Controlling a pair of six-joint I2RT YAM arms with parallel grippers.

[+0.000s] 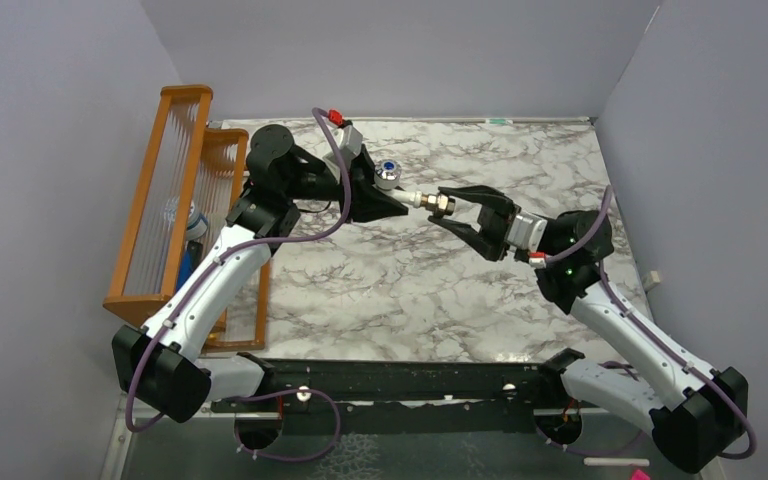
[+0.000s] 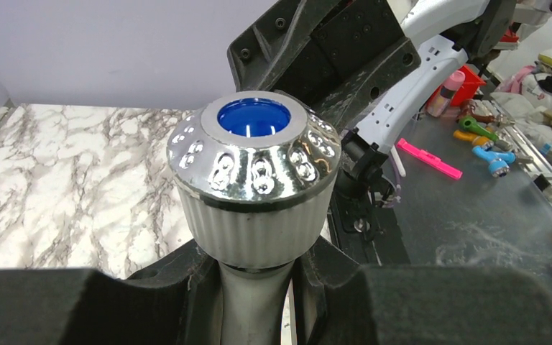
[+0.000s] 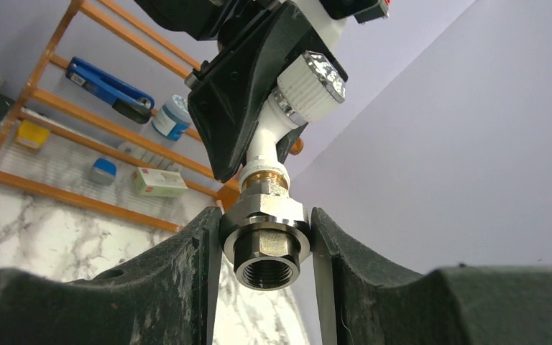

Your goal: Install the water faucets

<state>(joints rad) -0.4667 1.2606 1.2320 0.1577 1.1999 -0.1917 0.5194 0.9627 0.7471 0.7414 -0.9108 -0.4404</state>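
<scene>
the water faucet is pinched at its white stem by the left gripper, whose jaws are pressed together on it, with the knob turned upward. its threaded end is pointed toward 4 o'clock into the nut fitting, which is clamped between the pads of the right gripper. both are held above the table, nearer its 12 o'clock edge. bare marble is seen toward 6 o'clock. the wooden rack is set at 9 o'clock, well apart.
</scene>
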